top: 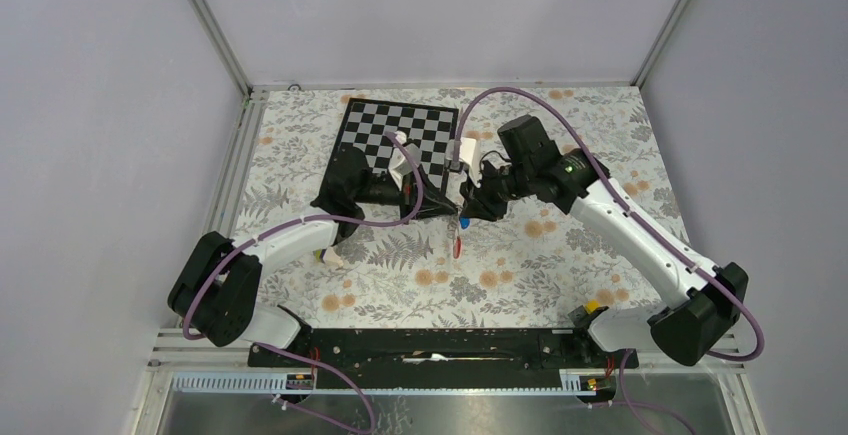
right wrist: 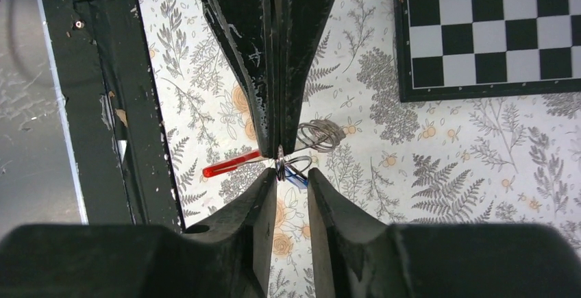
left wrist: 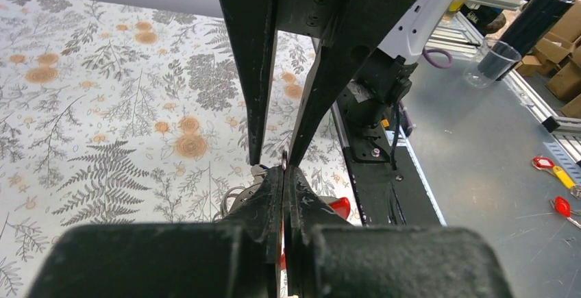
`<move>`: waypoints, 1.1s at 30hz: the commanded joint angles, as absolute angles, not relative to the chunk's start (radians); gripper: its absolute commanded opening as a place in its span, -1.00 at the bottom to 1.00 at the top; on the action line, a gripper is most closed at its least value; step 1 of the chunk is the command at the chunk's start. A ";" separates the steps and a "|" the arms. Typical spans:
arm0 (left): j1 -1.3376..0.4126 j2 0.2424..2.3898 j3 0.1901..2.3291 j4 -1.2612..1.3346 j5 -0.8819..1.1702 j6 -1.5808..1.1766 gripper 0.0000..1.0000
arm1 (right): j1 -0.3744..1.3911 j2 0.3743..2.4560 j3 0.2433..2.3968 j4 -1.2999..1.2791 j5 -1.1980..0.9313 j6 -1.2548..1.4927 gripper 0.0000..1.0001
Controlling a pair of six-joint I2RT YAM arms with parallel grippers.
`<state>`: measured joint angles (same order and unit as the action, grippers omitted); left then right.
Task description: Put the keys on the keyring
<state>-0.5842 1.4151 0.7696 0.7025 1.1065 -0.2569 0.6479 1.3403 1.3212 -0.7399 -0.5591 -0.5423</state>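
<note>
My left gripper (top: 445, 210) is shut, and it pinches the thin metal ring of the keyring (right wrist: 279, 155) edge-on between its tips. The keyring's red part (right wrist: 229, 164) sticks out to one side and its grey loops (right wrist: 320, 133) to the other, all held above the floral table. The keys, with the blue tag (right wrist: 296, 178), hang at the ring just under the left gripper (right wrist: 279, 149). My right gripper (right wrist: 292, 173) faces it tip to tip with its jaws open a narrow gap, and one fingertip (right wrist: 270, 178) is at the ring. From the left wrist, the left gripper (left wrist: 284, 169) hides most of the keyring; a red bit (left wrist: 340, 207) shows.
A chessboard (top: 400, 135) lies behind the grippers. The black base rail (top: 430, 345) runs along the table's near edge. Beyond the table edge stand a clear cup (left wrist: 490, 61) and some red and yellow tags (left wrist: 548, 164).
</note>
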 commanded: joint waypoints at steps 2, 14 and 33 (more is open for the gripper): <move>-0.580 1.390 0.753 0.882 1.162 -0.347 -1.00 | 0.646 1.292 1.306 -0.678 -0.572 -0.560 -0.38; -0.580 1.410 0.724 1.014 1.158 -0.451 -1.00 | 0.643 1.283 1.281 -0.631 -0.624 -0.555 -0.38; -0.580 1.402 0.737 0.872 1.124 -0.319 -0.96 | 0.643 1.278 1.267 -0.633 -0.632 -0.553 -1.00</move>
